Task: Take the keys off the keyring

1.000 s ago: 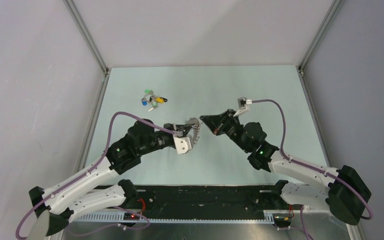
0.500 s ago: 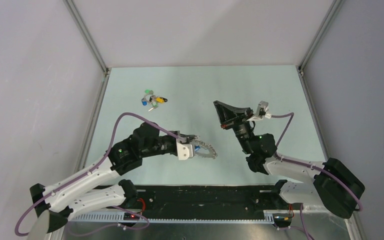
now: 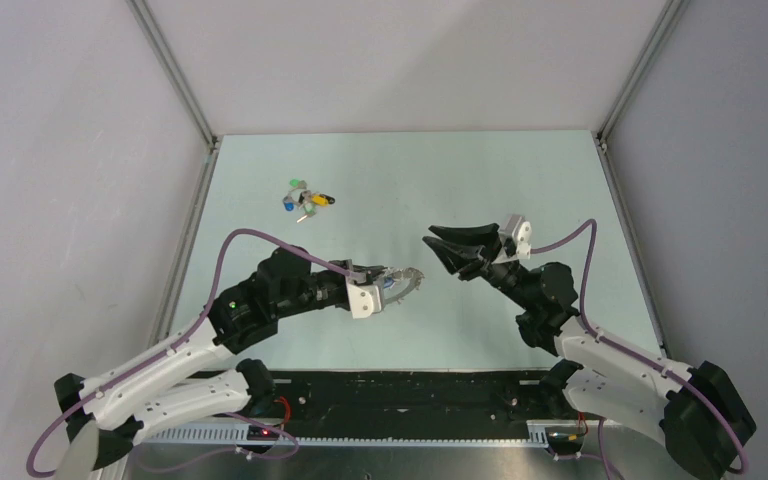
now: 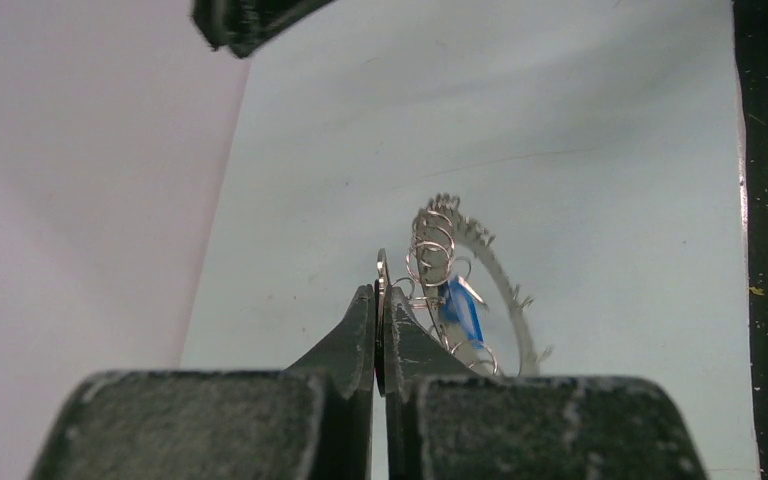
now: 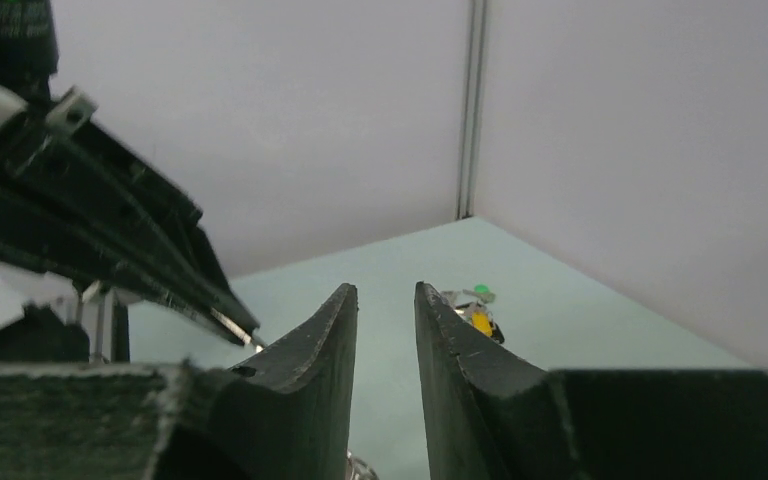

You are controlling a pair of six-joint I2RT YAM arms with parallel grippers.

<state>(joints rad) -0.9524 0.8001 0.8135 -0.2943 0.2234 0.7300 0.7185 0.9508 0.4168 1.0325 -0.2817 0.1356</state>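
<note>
Keyring [image 3: 407, 281], flat silvery-grey metal with a wire-loop rim, pinched at the rim by the closed left gripper [image 3: 388, 280]. Held near mid-surface, closer to the near edge than the far. Tiny silver blue-headed key [image 4: 460, 308] sits among the loops. Right gripper [image 3: 428, 238] parted, nothing between its fingers, just right of the ring and not touching. Small cluster of green, blue and yellow keys [image 3: 305, 198] lies toward the far-left corner of the pale green surface [image 3: 380, 170].

Frilled keyring [image 4: 432, 250], pinched at rim, carries blue key [image 4: 460, 308].
</note>
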